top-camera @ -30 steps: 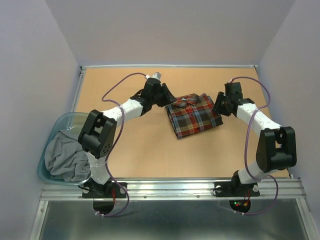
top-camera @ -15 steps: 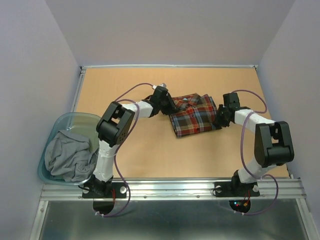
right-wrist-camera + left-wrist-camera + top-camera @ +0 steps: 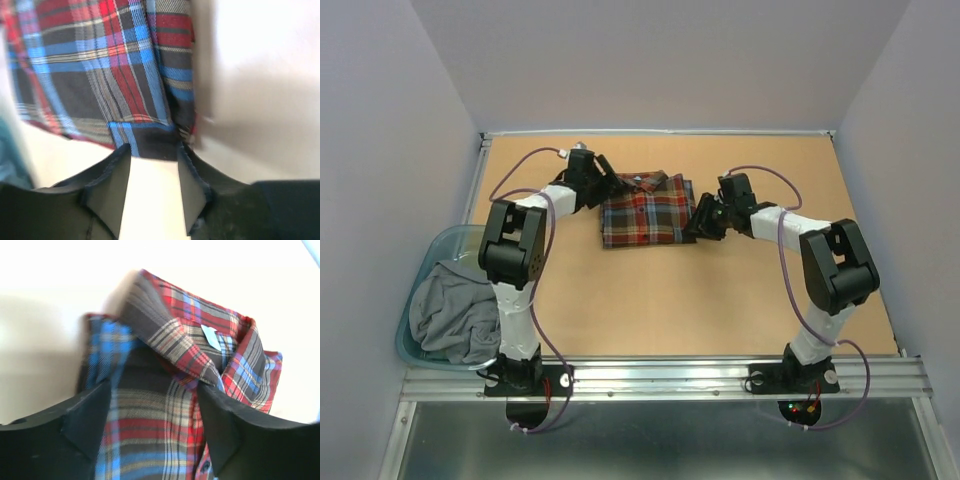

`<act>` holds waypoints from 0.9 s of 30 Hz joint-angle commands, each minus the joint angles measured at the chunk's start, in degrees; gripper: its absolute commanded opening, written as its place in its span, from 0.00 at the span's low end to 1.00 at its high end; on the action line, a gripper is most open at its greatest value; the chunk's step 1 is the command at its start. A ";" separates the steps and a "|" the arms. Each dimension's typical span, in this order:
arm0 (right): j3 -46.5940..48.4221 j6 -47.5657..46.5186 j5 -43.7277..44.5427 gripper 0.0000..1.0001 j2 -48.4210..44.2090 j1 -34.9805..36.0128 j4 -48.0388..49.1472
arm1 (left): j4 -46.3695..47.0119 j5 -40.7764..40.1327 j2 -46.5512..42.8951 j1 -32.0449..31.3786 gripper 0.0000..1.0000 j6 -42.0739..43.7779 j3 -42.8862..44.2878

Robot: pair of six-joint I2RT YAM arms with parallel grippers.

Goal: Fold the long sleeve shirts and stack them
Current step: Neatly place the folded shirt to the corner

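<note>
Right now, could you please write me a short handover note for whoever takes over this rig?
Left gripper: open, jaws wide apart at the collar end of the plaid shirt, not clamped on it.
Right gripper: open, at the shirt's corner away from the collar, nothing between the jaws.
Things: the plaid shirt lies folded on the table, far middle. A gray garment sits bunched in the blue bin at the left edge.
Done: plaid shirt folded.
Left: probably fold the gray garment, if it is a shirt, and stack the two.
</note>
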 commanded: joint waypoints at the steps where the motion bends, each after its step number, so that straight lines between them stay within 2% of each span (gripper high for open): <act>1: 5.49 0.96 0.26 0.52 -4.18 -0.59 1.12 | -5.32 -6.50 -11.50 1.48 0.86 1.98 -4.75; 2: 5.41 0.61 0.35 0.60 -5.58 -0.59 0.85 | -5.59 -7.04 -13.36 1.48 0.89 1.72 -5.98; 4: 4.71 -0.53 1.14 0.68 -9.98 -0.68 0.15 | -6.46 -7.30 -17.92 1.48 0.90 -0.47 -9.84; 5: 4.35 -1.58 2.36 0.77 -11.47 -0.68 -0.89 | -7.25 -7.13 -19.34 1.39 0.90 -1.61 -11.33; 8: 2.25 -3.43 3.51 0.85 -17.19 -0.94 -2.74 | -7.52 -6.16 -24.62 0.87 0.90 -4.96 -18.71; 12: -1.18 -5.02 5.09 0.88 -24.13 -1.21 -5.03 | -6.03 -4.85 -29.89 -0.98 0.89 -9.44 -28.82; 16: -5.40 -5.46 7.29 0.95 -30.99 -1.30 -6.27 | -1.04 -4.58 -32.27 -5.27 0.89 -15.23 -34.53; 17: -6.88 -5.37 7.90 1.00 -33.09 -1.38 -6.70 | 0.11 -4.93 -32.54 -6.42 0.89 -18.12 -36.03; 22: -9.97 -5.37 8.09 1.00 -37.85 -1.38 -7.58 | 4.16 -8.10 -31.05 -13.01 0.89 -25.68 -35.70; 27: -11.03 -5.55 6.77 1.00 -39.79 -1.38 -8.55 | 6.01 -14.33 -27.45 -15.83 0.89 -31.06 -33.33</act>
